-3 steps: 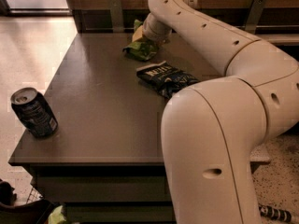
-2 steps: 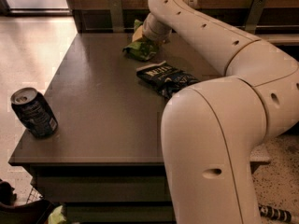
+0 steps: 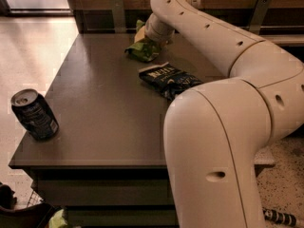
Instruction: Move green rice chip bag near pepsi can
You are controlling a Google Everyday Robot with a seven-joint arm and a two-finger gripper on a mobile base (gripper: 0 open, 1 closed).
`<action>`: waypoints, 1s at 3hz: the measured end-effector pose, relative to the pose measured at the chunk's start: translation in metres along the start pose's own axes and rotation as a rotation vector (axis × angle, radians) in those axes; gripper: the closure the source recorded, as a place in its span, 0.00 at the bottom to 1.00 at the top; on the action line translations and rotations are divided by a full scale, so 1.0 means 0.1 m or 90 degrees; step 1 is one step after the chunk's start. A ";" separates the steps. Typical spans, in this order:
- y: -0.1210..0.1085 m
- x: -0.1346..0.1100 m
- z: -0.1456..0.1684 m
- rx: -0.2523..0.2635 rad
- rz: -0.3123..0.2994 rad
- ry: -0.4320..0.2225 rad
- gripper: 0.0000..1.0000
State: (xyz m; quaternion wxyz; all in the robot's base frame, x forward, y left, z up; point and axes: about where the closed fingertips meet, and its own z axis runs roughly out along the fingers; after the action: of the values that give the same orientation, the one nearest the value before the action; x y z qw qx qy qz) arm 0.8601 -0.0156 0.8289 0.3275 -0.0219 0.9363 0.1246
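Note:
The green rice chip bag (image 3: 144, 50) lies at the far side of the dark table (image 3: 104, 103), crumpled, with its light-green foil showing. My gripper (image 3: 142, 36) is at the end of the white arm, right over the bag's top edge and touching it. The pepsi can (image 3: 34, 114) stands tilted at the table's near left corner, far from the bag.
A dark blue snack bag (image 3: 167, 78) with white lettering lies just in front of the green bag, mid-table. My white arm (image 3: 228, 103) crosses the right half of the view. A wooden wall with metal brackets (image 3: 118, 14) runs behind the table. Tiled floor lies left.

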 end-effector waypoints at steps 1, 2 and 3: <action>0.00 0.00 0.00 0.000 0.000 0.000 1.00; 0.00 0.00 0.00 0.000 0.000 0.000 1.00; 0.00 0.00 0.00 0.000 0.000 0.000 1.00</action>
State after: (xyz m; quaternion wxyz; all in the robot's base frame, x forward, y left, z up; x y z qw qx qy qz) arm 0.8600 -0.0156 0.8290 0.3277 -0.0219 0.9363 0.1246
